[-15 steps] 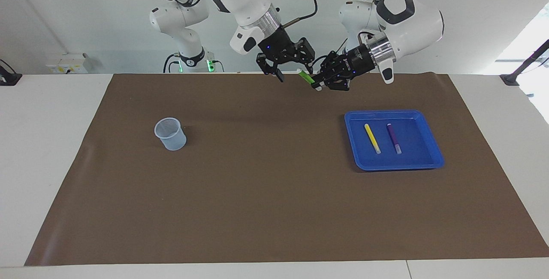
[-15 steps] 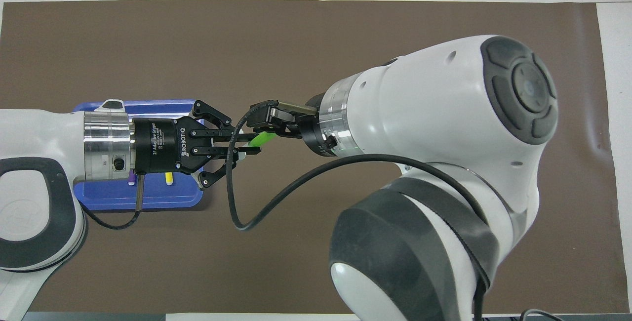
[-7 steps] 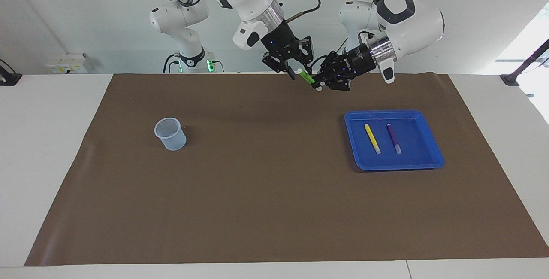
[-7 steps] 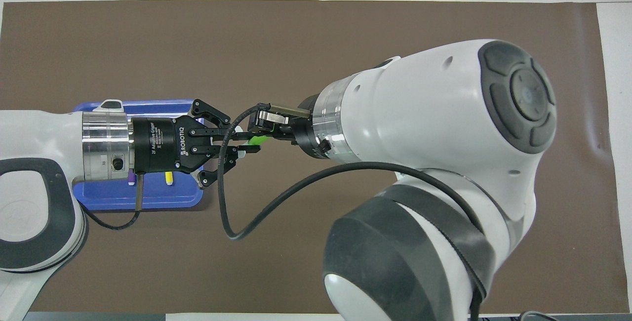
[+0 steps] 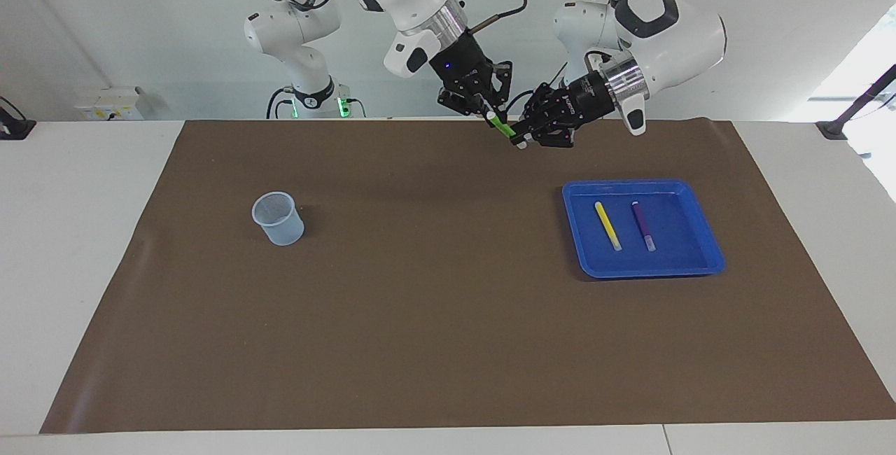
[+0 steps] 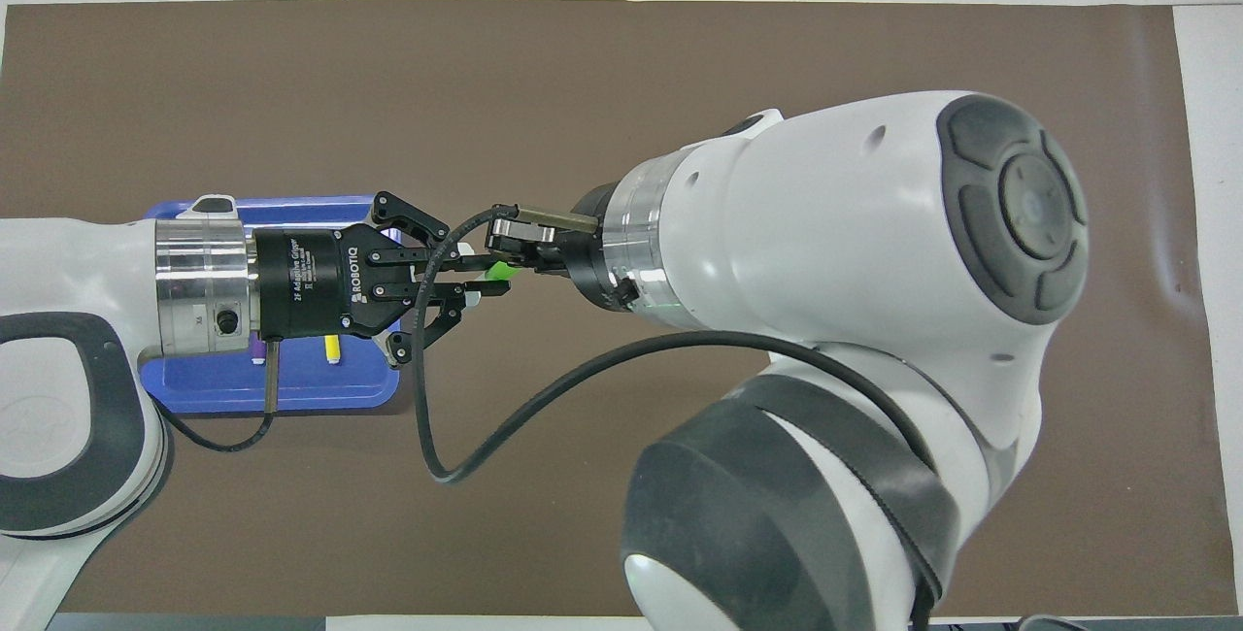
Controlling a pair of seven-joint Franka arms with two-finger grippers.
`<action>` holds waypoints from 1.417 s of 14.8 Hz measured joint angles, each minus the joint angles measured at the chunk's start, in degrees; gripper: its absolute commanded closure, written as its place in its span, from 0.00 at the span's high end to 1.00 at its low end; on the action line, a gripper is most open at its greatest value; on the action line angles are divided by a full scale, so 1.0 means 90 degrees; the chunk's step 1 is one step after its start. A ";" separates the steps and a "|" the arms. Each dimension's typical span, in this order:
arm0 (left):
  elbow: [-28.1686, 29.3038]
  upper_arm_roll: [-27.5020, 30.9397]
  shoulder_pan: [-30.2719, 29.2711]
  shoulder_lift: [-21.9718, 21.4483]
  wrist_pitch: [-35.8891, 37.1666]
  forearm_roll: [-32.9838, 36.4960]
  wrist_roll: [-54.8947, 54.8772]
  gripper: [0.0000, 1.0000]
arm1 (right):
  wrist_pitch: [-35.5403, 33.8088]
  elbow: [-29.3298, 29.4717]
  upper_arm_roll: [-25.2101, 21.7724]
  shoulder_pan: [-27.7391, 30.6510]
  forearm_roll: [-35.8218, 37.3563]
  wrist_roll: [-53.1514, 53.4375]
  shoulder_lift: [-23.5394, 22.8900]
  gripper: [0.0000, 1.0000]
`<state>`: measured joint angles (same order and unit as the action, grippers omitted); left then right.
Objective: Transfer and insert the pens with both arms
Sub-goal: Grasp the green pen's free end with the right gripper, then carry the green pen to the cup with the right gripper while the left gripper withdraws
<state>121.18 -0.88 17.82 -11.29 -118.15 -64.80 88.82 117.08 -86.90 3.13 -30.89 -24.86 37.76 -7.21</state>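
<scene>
A green pen (image 5: 501,125) (image 6: 501,271) hangs slanted in the air over the brown mat's (image 5: 434,315) edge by the robots. My left gripper (image 5: 518,138) (image 6: 486,278) is shut on its lower part, near the pale end. My right gripper (image 5: 490,115) (image 6: 512,258) is shut on its upper end, so both grippers hold the same pen. A yellow pen (image 5: 607,225) and a purple pen (image 5: 643,225) lie side by side in the blue tray (image 5: 578,231). In the overhead view my left arm covers most of the tray (image 6: 291,394).
A translucent cup (image 5: 278,218) stands upright on the mat toward the right arm's end, hidden under my right arm in the overhead view. A smaller white arm with a green-lit base (image 5: 308,87) stands past the table edge by the robots.
My right gripper came in toward the left gripper and its fingers closed on the green pen's upper end. The left gripper kept its grip and barely moved.
</scene>
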 measured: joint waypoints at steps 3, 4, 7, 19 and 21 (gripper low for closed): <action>0.0001 0.0001 0.0000 -0.0015 -0.0017 0.0000 -0.0007 1.00 | 0.0118 0.0001 -0.0005 -0.0002 0.0007 -0.0002 -0.0001 0.00; 0.0001 0.0001 0.0000 -0.0019 -0.0017 0.0000 -0.0007 1.00 | 0.0145 0.0002 -0.0010 -0.0002 0.0008 -0.0003 -0.0001 0.00; 0.0002 0.0001 0.0000 -0.0021 -0.0017 0.0000 -0.0007 1.00 | 0.0149 0.0003 -0.0017 -0.0002 0.0057 -0.0004 -0.0001 0.00; 0.0082 0.0075 -0.0030 -0.0021 -0.0019 0.0938 -0.0018 1.00 | -0.1018 -0.0384 -0.0105 0.0675 0.2194 -0.0081 0.0376 0.00; 0.0083 0.0079 -0.0032 -0.0021 -0.0019 0.1426 -0.0018 1.00 | -0.1064 -0.0920 -0.0113 0.1033 0.2301 -0.0435 0.0821 0.00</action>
<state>121.93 -0.17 17.53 -11.48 -118.32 -51.97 88.66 107.50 -95.18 2.12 -21.59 -4.15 33.84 0.18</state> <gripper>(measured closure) 0.000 0.824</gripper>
